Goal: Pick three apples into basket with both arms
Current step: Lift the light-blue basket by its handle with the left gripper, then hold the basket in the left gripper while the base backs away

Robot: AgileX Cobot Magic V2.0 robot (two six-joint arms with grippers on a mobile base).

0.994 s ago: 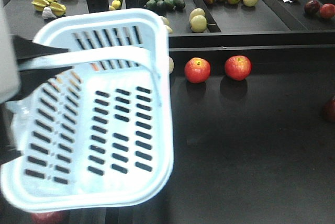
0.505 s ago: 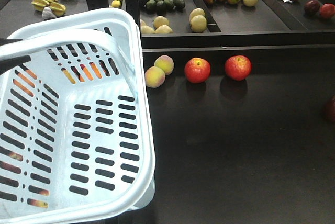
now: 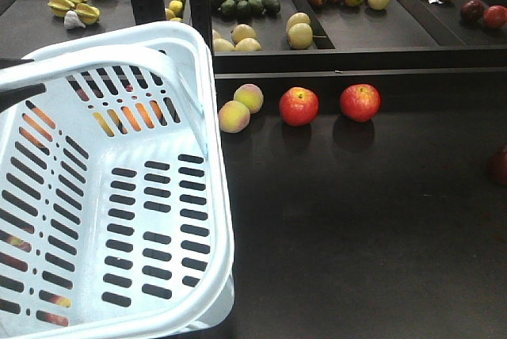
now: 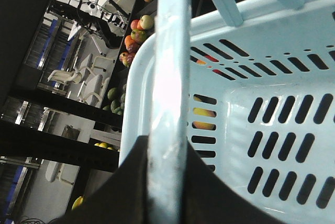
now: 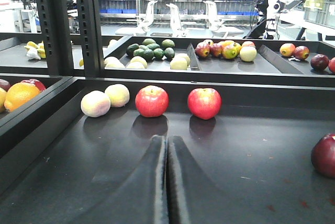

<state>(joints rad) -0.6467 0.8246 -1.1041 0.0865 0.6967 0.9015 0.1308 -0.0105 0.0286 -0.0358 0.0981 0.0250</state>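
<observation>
The left tool (image 4: 167,167) grips the basket (image 3: 215,196) by its swing handle (image 4: 170,51). The basket is held tilted at 8 o'clock in the front view. The right tool (image 5: 167,141) is closed on nothing, low over the black bench (image 5: 251,145). A red apple (image 5: 152,101) and a second apple (image 5: 204,103) sit side by side at its 12 o'clock. A darker apple (image 5: 324,155) lies at 3 o'clock.

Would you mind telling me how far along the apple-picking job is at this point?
Done: the left tool is clamped on the handle of the basket. In hand: the right tool is shut and empty. Left: all three apples; the basket holds none, two red apples sit on the black surface, a darker fruit at its right edge.
</observation>
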